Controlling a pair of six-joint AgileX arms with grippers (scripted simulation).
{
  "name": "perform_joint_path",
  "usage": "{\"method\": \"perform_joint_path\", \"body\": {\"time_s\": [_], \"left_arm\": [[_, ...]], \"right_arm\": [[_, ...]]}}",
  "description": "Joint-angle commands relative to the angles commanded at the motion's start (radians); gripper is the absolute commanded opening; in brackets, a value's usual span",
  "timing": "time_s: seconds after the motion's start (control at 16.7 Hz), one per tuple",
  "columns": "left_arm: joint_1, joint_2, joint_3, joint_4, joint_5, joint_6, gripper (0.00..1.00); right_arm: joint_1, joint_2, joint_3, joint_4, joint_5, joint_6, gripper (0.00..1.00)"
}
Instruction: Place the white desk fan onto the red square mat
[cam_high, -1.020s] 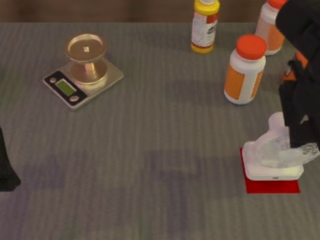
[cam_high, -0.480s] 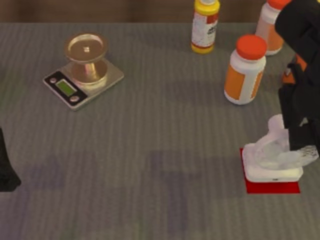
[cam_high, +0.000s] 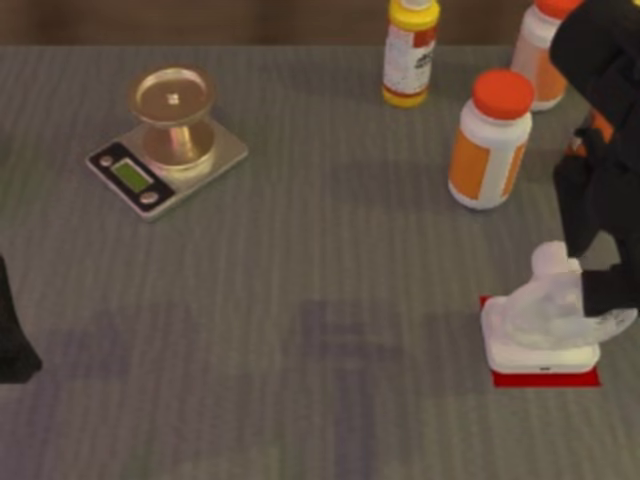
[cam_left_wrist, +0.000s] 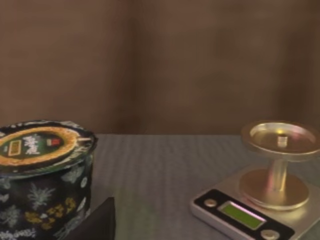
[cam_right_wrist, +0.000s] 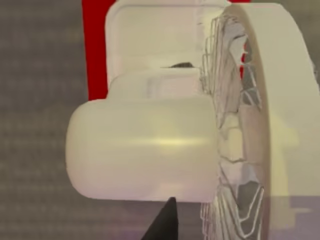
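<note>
At the lower right of the top view, the white desk fan (cam_high: 545, 328) stands with its base on the red square mat (cam_high: 545, 376). The right gripper (cam_high: 600, 275) sits at the fan's head; whether its fingers grip it cannot be told. Behind stand two orange-labelled bottles (cam_high: 490, 140). The left arm (cam_high: 12, 335) is parked at the left edge

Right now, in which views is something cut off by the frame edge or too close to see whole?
Top view: the right gripper runs off the right edge above the fan on the red mat. Right wrist view: the fan fills the frame, very close. Left wrist view: the noodle cup and scale are cropped.
</note>
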Motion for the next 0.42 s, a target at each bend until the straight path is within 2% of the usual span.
{"method": "perform_joint_path", "body": {"time_s": [0.06,0.12,0.42], "left_arm": [[0.000,0.000,0.000,0.000,0.000,0.000,1.00],[0.000,0.000,0.000,0.000,0.000,0.000,1.00],[0.000,0.000,0.000,0.000,0.000,0.000,1.00]], "right_arm": [[0.000,0.000,0.000,0.000,0.000,0.000,0.98],[0.000,0.000,0.000,0.000,0.000,0.000,1.00],[0.000,0.000,0.000,0.000,0.000,0.000,1.00]]}}
